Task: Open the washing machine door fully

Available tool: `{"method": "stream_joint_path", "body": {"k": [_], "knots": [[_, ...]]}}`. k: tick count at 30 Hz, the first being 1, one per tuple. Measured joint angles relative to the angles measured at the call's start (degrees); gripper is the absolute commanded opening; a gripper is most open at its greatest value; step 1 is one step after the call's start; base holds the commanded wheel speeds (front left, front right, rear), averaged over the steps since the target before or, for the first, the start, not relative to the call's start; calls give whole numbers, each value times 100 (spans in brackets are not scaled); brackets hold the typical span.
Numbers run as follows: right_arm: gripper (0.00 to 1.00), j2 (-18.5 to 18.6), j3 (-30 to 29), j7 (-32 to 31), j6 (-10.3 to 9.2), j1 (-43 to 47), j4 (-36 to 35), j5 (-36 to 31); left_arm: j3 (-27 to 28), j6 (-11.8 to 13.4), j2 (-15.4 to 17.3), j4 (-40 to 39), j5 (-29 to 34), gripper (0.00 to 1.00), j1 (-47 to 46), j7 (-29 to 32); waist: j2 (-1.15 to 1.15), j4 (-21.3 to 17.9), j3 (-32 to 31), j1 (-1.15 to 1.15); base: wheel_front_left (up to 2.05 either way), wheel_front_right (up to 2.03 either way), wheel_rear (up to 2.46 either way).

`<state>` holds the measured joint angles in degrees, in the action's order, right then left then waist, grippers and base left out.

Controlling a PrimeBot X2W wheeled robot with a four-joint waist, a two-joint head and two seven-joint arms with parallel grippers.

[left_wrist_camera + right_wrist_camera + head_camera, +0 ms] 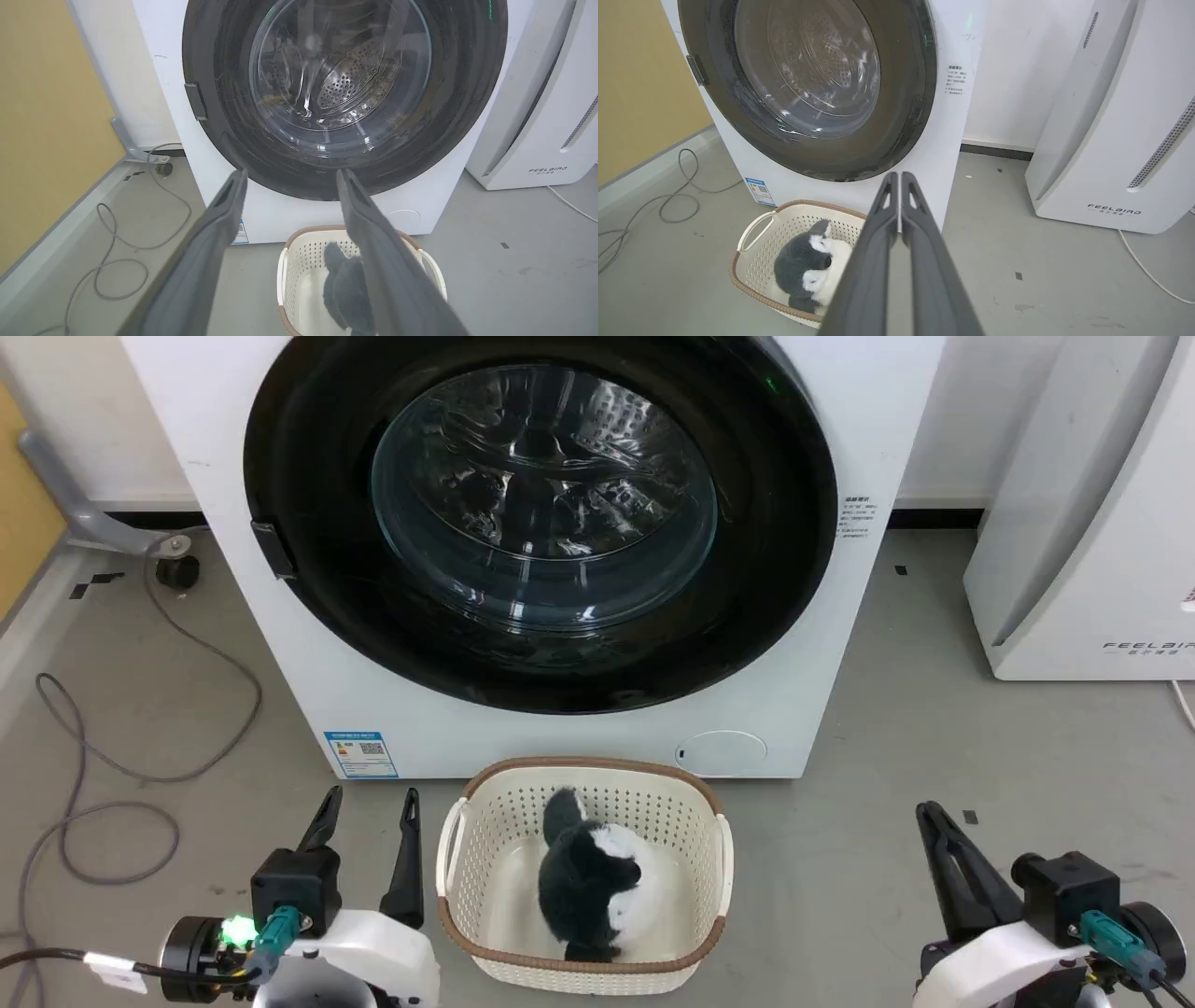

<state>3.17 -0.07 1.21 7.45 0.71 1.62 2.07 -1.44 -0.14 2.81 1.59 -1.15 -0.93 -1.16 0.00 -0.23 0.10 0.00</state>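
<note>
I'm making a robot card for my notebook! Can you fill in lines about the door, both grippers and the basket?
Door: washing machine door shut flat against the white washing machine
Left arm: left gripper open, holding nothing, left of the basket
Right arm: right gripper shut, holding nothing, apart from the door
Basket: cream basket with a brown rim, on the floor in front of the machine
Inside it: a grey and white plush toy
Job so far: not begun, nothing touches the door
</note>
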Motion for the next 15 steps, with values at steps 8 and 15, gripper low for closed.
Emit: {"method": "stream_joint_path", "body": {"k": [8,15], "knots": [[0,0,-2,98,0,-1,19,105,-97,5,0,54,-65,100,-24,-101,0,-11,10,0,0,0,0],[0,0,-15,183,0,-2,26,357,-165,22,0,92,-156,100,-25,-192,0,-9,14,0,0,0,0]]}}
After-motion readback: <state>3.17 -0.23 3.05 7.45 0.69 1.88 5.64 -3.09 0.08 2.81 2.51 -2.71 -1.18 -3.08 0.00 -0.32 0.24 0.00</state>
